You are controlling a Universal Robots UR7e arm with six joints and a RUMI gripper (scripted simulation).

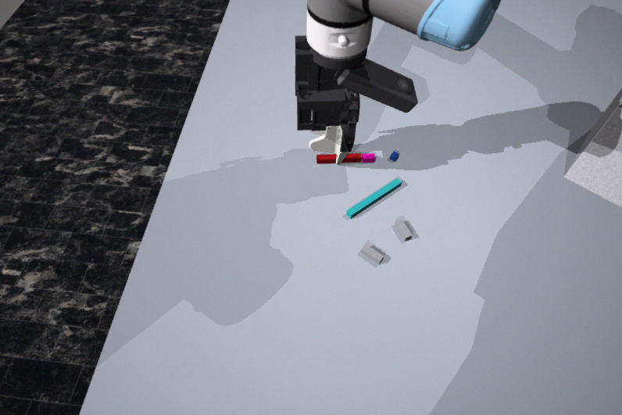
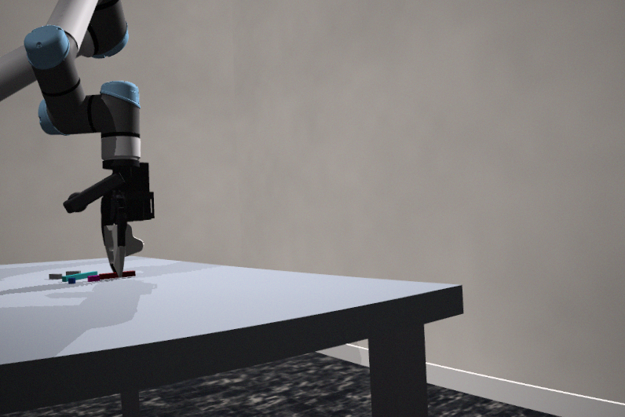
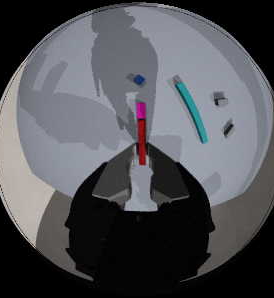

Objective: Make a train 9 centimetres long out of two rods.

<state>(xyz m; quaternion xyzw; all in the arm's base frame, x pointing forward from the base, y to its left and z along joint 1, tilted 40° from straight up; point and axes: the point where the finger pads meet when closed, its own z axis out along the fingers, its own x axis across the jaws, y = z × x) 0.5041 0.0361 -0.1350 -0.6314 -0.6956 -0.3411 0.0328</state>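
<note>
My gripper (image 1: 341,159) (image 2: 117,275) (image 3: 142,143) is shut on the red rod (image 1: 327,158) (image 2: 127,273) (image 3: 142,140), which lies flat on the grey table (image 1: 302,324). The rod's right end touches the magenta rod (image 1: 368,157) (image 2: 93,278) (image 3: 141,110), and the two lie in one straight line. The small blue rod (image 1: 395,155) (image 2: 72,280) (image 3: 138,79) lies a short way beyond the magenta rod's far end, apart from it.
A turquoise rod (image 1: 374,198) (image 2: 80,275) (image 3: 192,111) lies slanted in front of the line, apart from it. Two grey rods (image 1: 404,229) (image 1: 372,252) (image 3: 219,98) (image 3: 229,128) lie further forward. A grey block (image 1: 600,159) stands at the table's right edge.
</note>
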